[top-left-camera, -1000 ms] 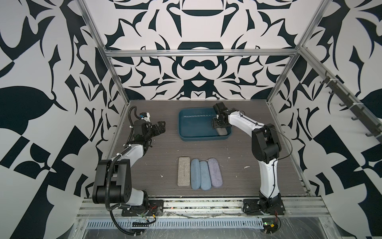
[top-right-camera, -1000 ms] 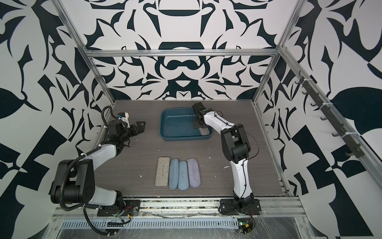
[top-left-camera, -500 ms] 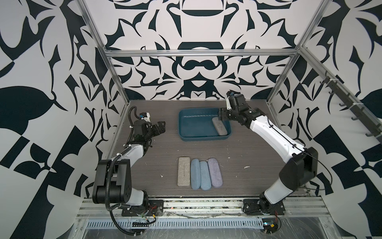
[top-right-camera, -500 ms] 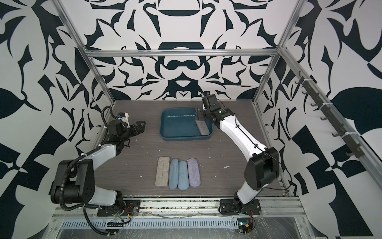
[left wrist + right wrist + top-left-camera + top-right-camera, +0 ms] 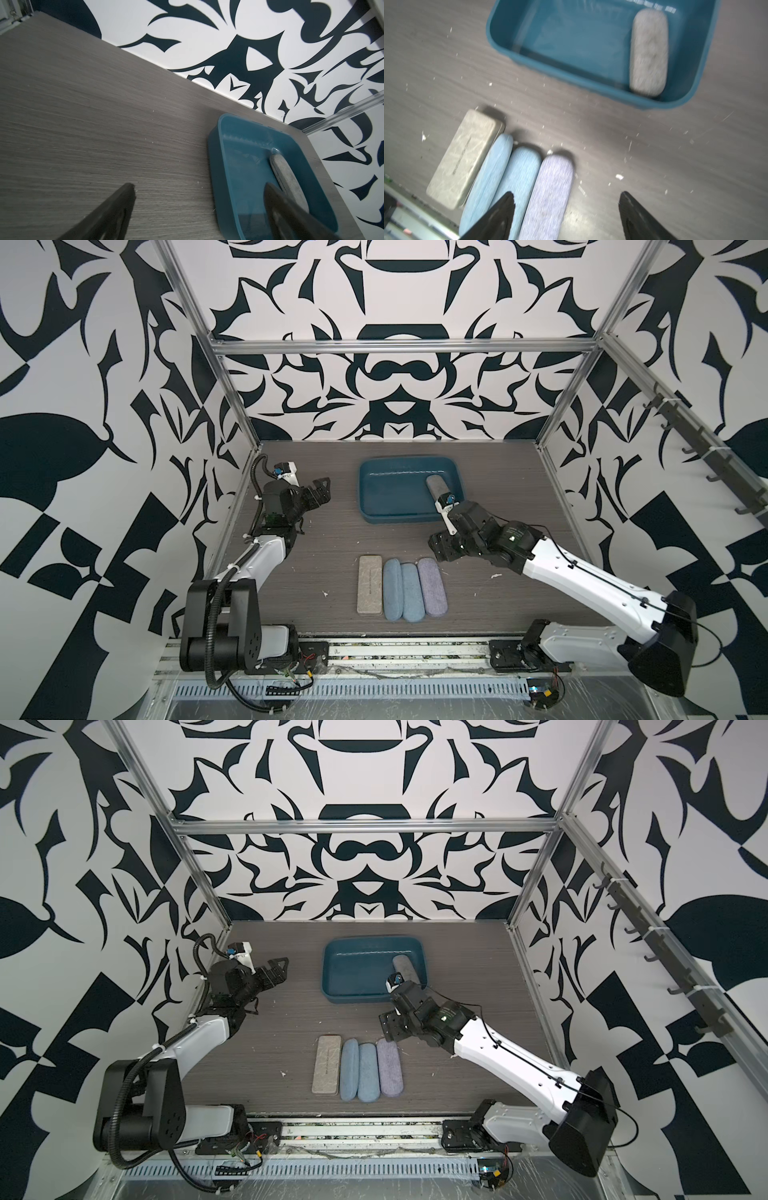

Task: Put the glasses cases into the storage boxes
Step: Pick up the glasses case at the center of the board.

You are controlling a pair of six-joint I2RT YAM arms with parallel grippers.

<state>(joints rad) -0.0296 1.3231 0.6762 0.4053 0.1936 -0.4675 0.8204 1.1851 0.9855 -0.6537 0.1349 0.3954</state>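
The dark teal storage box (image 5: 390,495) stands at the back middle of the table. A grey-brown glasses case (image 5: 436,486) lies inside it by its right wall, also seen in the right wrist view (image 5: 649,52). Several more cases lie side by side near the front: beige (image 5: 369,585), two light blue (image 5: 392,590) (image 5: 412,593) and lilac (image 5: 432,587). My right gripper (image 5: 439,549) hovers open and empty just behind the lilac case (image 5: 550,195). My left gripper (image 5: 322,489) stands open and empty left of the box (image 5: 239,158).
Small white scraps (image 5: 325,594) are scattered over the grey wood-grain table. Patterned walls and aluminium posts (image 5: 557,423) close in the sides and back. A metal rail (image 5: 395,649) with both arm bases runs along the front edge.
My right arm has drawn back out of the box toward the front, leaving the grey-brown case inside, and now hangs behind the lilac case. The left arm has risen slightly.
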